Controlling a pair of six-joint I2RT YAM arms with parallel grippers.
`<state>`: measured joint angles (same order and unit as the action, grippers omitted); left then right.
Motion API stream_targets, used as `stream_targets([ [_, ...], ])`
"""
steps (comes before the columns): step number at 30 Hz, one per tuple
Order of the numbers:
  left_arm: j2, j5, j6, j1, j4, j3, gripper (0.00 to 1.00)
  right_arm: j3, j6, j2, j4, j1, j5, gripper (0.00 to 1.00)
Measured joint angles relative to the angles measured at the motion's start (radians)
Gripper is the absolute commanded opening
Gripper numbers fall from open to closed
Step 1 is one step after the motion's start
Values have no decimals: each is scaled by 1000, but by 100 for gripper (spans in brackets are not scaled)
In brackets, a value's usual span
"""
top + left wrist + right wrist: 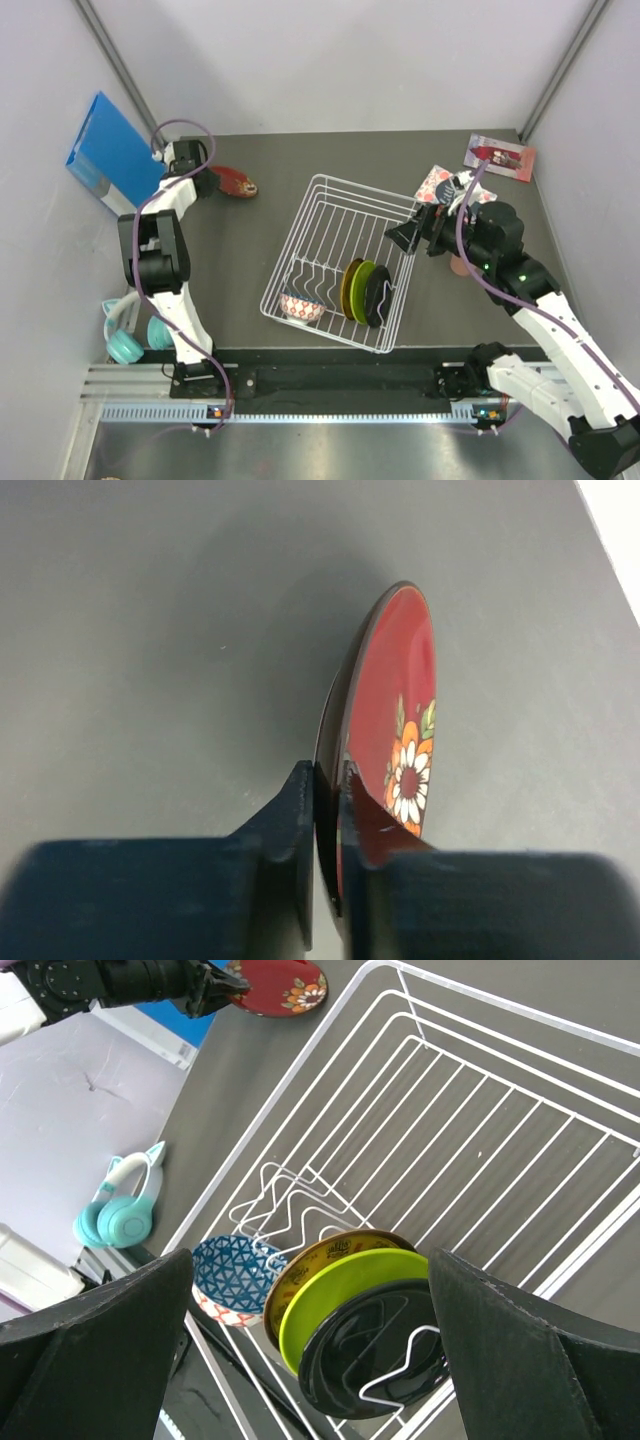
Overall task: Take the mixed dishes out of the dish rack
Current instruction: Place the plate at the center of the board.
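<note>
Firmly pinched, the red plate (400, 700) sits rim-first between the pressed-together fingers of the left gripper (325, 780), low at the table's (250, 250) far left and well apart from the dish rack (289, 246); the left arm stretches forward from its base. The right gripper (408, 236) hangs spread wide above the rack's right rim, its arm angled inward. An amber plate (350, 287), a lime-green plate (362, 290) and a black plate (377, 298) stand slotted beside a patterned bowl (302, 305).

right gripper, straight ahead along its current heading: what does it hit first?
The right gripper would likely meet the upright black plate's rim first; it sits between the open fingers in the wrist view, lime plate beside it. Depth is unclear: it might pass over to the rack wires.
</note>
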<state>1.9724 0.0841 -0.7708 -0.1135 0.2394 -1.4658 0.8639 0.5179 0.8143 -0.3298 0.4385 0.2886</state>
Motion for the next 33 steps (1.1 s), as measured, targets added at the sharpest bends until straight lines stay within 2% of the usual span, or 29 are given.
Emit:
stream_targets([
  [2,0,-8,11,0,0,-6,41,0,-1,6,0,0,0,100],
  [3,0,-9,19,0,1,-8,53,0,-1,10,0,0,0,100],
  [4,0,-10,21,0,2,-8,58,0,-1,14,0,0,0,100],
  [9,0,-21,26,0,29,4,77,0,0,34,1,0,0,100],
  [15,-39,-25,16,0,54,105,85,-8,6,34,22,0,2,99],
  [16,-58,-25,12,0,60,124,95,-13,9,34,28,0,2,100],
  [17,-82,-25,7,0,60,144,99,-20,10,34,32,0,2,100],
  [23,-269,-35,-24,0,53,178,99,-39,18,37,35,0,-5,100],
  [28,-443,-88,-51,11,-6,240,91,-51,25,46,31,0,-66,98],
  [33,-626,-69,-55,133,-26,406,89,-85,23,84,-5,0,-139,95],
])
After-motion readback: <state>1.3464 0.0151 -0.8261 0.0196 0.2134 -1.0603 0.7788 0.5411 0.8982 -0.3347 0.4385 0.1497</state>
